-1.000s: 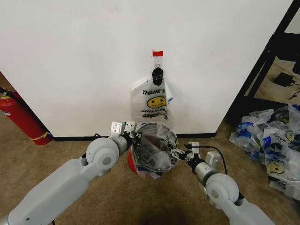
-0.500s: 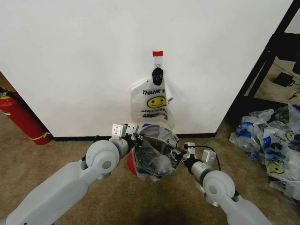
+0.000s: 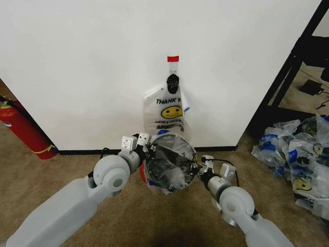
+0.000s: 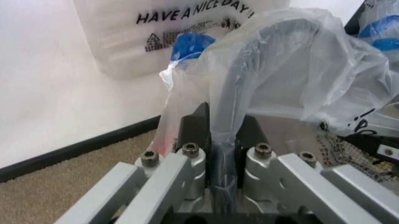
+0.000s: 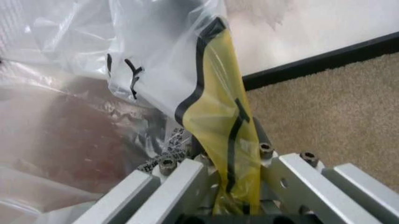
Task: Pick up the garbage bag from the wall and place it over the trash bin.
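From overhead at the head camera, we see the thin translucent white plastic garbage bag [image 3: 169,170] draped into the small round dark trash bin [image 3: 154,186] standing on the tan carpet just in front of the plain white wall [image 3: 77,67]. Our left hand [image 3: 146,152] holds 1 side of the bag at the rim and our right hand [image 3: 194,166] holds the opposite side. A second, identical bag with a yellow smiley face [image 3: 167,110] hangs from the hook marked with red tape [image 3: 173,59]. We judge the pick-up done and the fitting nearly done; seating the film over the rim and letting go remain.

At the left wrist, our left hand is pinching a fold of bag film [image 4: 262,79] between its pads, which are slightly apart; the hanging bag's "HAVE A NICE DAY" print [image 4: 193,13] shows behind.

At the right wrist, our right hand is clamped on a yellow-and-black printed fold of the bag [image 5: 224,126]. The rim itself is veiled by plastic, so we cannot tell whether the film sits fully over it.
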`<state>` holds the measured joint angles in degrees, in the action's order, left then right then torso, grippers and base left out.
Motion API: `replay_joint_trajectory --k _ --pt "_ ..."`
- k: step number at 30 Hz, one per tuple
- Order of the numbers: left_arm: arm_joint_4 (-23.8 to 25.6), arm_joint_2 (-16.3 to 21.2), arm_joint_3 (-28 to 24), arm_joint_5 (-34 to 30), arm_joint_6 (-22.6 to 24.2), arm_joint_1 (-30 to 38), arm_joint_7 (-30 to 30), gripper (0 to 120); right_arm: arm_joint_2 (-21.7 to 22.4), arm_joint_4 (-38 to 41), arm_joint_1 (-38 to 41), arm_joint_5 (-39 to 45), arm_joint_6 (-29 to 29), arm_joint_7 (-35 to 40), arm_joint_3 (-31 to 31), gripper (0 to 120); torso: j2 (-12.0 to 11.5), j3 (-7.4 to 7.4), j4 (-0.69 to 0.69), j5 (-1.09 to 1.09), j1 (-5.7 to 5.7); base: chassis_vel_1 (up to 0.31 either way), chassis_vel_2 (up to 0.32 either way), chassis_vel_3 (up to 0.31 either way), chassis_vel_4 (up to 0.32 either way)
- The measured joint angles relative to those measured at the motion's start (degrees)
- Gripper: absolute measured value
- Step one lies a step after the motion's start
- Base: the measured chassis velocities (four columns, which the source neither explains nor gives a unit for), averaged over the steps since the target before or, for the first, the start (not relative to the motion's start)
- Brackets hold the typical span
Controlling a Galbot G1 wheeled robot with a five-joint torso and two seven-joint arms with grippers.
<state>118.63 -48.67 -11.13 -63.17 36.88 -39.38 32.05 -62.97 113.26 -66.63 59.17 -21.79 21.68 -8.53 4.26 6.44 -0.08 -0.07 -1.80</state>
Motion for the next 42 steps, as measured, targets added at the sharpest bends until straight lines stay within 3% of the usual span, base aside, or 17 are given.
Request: replay_joint_trajectory --k 3,6,10,12,19,21,25,29,34,36,42 --pt "-0.08 0.51 0.02 0.65 0.80 -0.08 -0.83 24 -0.65 -0.40 0.00 0.12 0.45 -0.01 0.04 0 0.00 0.00 0.00 0.00 0.00 0.000 0.000 0.000 0.000" --pt "0.00 0.92 0.09 1.19 1.03 -0.17 -1.01 29 -0.93 -0.69 -0.01 0.13 0.64 -0.14 0.05 0 0.00 0.00 0.00 0.00 0.00 0.000 0.000 0.000 0.000" --pt "0.84 2.36 1.03 2.48 1.52 -0.48 -1.01 47 -1.92 -2.10 0.10 -0.10 1.23 -0.19 -0.05 0 0.00 0.00 0.00 0.00 0.00 0.000 0.000 0.000 0.000" --pt "1.01 2.64 1.23 2.65 1.56 -0.54 -0.98 49 -2.06 -2.31 0.17 -0.13 1.30 -0.19 -0.05 0 0.00 0.00 0.00 0.00 0.00 0.000 0.000 0.000 0.000" --pt "4.38 5.33 3.35 4.63 1.16 -0.57 0.44 80 -3.28 -3.97 1.10 -2.14 2.42 -0.31 0.16 0 0.00 0.00 0.00 -0.01 0.00 0.000 0.000 0.000 0.000" --pt "5.27 5.69 3.38 4.53 1.05 -0.44 0.20 79 -3.35 -4.25 1.18 -2.59 2.71 -0.31 0.20 0 0.00 0.00 0.01 0.01 0.00 0.000 0.000 0.000 0.000" --pt "8.79 5.51 1.66 3.31 1.17 -0.14 -0.62 60 -3.95 -5.06 1.61 -3.70 3.67 0.01 0.31 0 0.00 0.00 0.01 0.02 0.00 0.000 0.000 0.000 0.000" --pt "8.63 3.65 -0.07 2.64 1.74 -0.07 -0.58 50 -4.49 -5.25 1.64 -4.17 4.00 0.51 0.40 0 0.00 0.00 0.00 0.00 0.00 0.000 0.000 0.000 0.000" --pt "1.91 -2.47 -9.77 -3.59 4.83 2.93 3.01 27 -5.63 -5.27 0.69 -6.62 4.47 1.31 1.14 0 0.00 0.00 -0.01 0.01 0.00 0.000 0.000 0.000 0.000" --pt "0.99 -3.11 -10.49 -3.76 5.04 3.09 3.49 24 -5.71 -5.33 0.56 -7.28 4.68 1.26 1.26 0 0.00 0.00 0.00 0.01 0.00 0.000 0.000 0.000 0.000" --pt "-7.11 -8.12 -13.61 -2.43 5.37 4.77 5.25 0 -6.03 -5.10 -0.63 -12.23 6.84 0.33 2.44 0 0.00 0.00 0.00 0.00 0.00 0.000 0.000 0.000 0.000"
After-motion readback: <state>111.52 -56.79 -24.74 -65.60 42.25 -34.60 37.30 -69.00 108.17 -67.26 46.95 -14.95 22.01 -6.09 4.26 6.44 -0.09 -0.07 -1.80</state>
